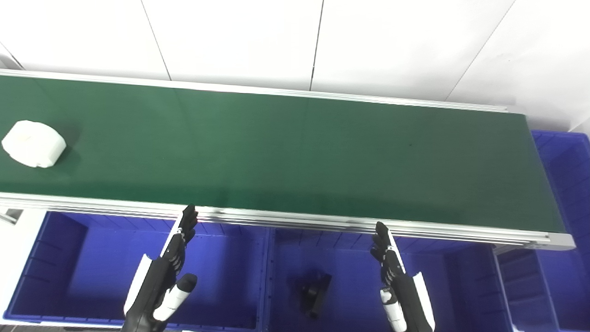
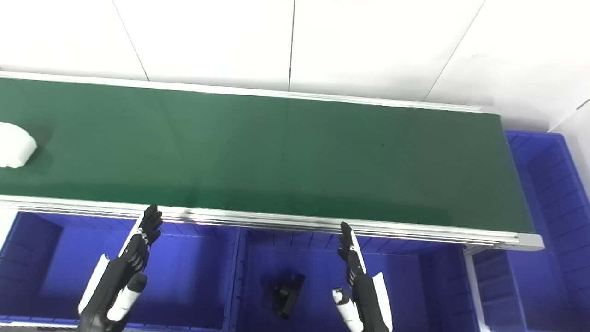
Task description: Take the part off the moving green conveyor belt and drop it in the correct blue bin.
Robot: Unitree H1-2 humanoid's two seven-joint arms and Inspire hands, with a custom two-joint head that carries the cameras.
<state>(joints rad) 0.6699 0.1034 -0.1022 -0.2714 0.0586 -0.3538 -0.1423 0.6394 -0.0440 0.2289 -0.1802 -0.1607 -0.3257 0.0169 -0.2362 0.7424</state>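
A white rounded part (image 1: 33, 144) lies on the green conveyor belt (image 1: 286, 152) at its far left; it is cut by the frame edge in the right eye view (image 2: 14, 145). My left hand (image 1: 166, 276) is open and empty, fingers straight, held over the left blue bin (image 1: 73, 258) just below the belt's near rail. My right hand (image 1: 398, 286) is open and empty, fingers straight, over the middle blue bin (image 1: 350, 267). Both hands are far from the white part.
A black part (image 1: 315, 291) lies in the middle bin. Another blue bin (image 1: 564, 184) stands past the belt's right end. An aluminium rail (image 1: 295, 219) edges the belt in front. A white wall stands behind.
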